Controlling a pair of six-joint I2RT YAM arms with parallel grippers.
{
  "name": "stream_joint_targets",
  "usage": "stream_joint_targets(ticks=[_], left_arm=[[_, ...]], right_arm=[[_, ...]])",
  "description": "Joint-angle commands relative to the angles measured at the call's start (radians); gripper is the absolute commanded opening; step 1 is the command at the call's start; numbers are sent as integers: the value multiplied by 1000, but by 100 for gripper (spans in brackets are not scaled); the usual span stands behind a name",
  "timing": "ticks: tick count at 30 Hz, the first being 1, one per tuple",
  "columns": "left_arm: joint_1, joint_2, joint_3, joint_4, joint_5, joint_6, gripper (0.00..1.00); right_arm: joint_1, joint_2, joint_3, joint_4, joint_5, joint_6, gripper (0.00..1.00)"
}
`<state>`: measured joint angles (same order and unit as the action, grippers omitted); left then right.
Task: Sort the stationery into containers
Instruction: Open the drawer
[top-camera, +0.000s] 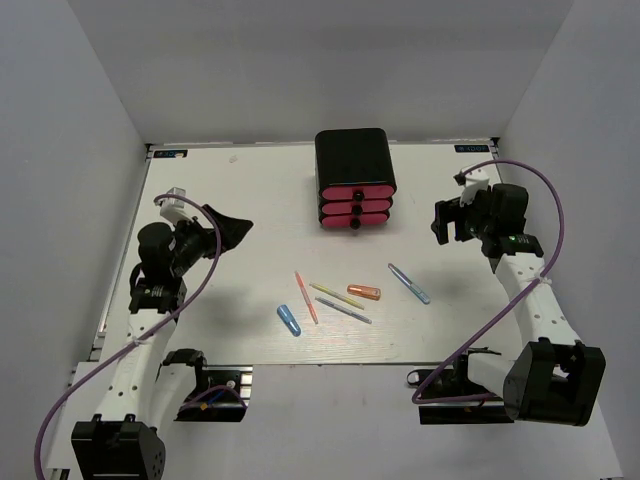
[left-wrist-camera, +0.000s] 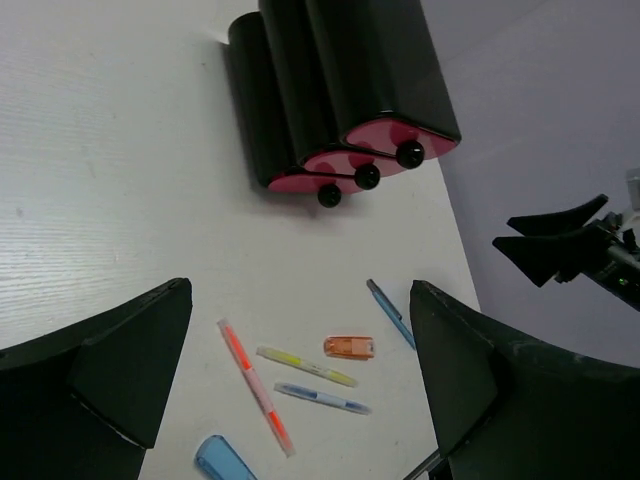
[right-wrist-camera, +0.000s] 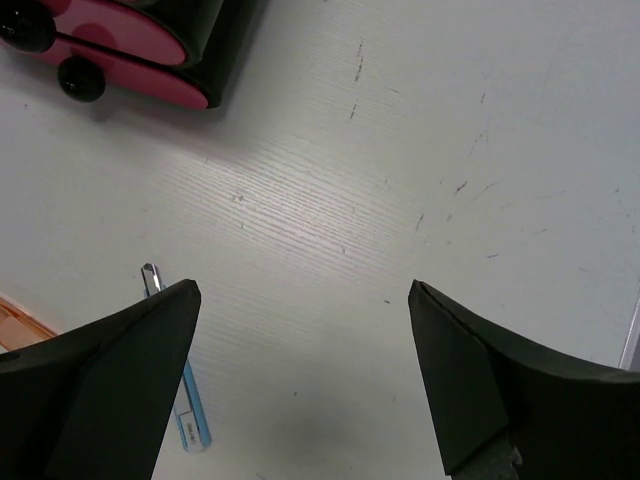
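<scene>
With jaws apart and empty, the black left gripper (top-camera: 228, 228) at mid-left and right gripper (top-camera: 447, 222) at mid-right flank the small plastic pens and markers (top-camera: 336, 295) scattered lower-centre, below the closed pink-fronted black drawer box (top-camera: 355, 190), apparently poised to start sorting.

Pretty bare setup: a flat white wood-grain worktop (top-camera: 230, 190), boxed in by plain pale grey panels. There's a back wall (top-camera: 320, 60) beyond the worktop, plus a left wall (top-camera: 60, 150) and a right wall (top-camera: 590, 90) beside it. The light is soft and even. A few small dark scuffs (right-wrist-camera: 358, 62) mark the worktop.
</scene>
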<state>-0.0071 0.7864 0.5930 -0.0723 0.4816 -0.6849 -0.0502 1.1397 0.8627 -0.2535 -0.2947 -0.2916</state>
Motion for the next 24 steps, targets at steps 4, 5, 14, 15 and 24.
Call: stream_joint_targets(ticks=[4, 5, 14, 15, 24], left_arm=[[1, -7, -18, 78, 95, -25, 99], [1, 2, -18, 78, 95, -25, 99], [-8, 20, -36, 108, 115, -25, 54], [-8, 30, -45, 120, 129, -25, 33], [-17, 71, -67, 143, 150, -34, 71]], right_arm=[[-4, -17, 65, -141, -113, -224, 90], [0, -20, 73, -156, -116, -244, 90], [4, 9, 148, -331, -263, -362, 90], [3, 8, 139, -342, -296, -368, 90], [191, 6, 44, -117, -399, -39, 38]])
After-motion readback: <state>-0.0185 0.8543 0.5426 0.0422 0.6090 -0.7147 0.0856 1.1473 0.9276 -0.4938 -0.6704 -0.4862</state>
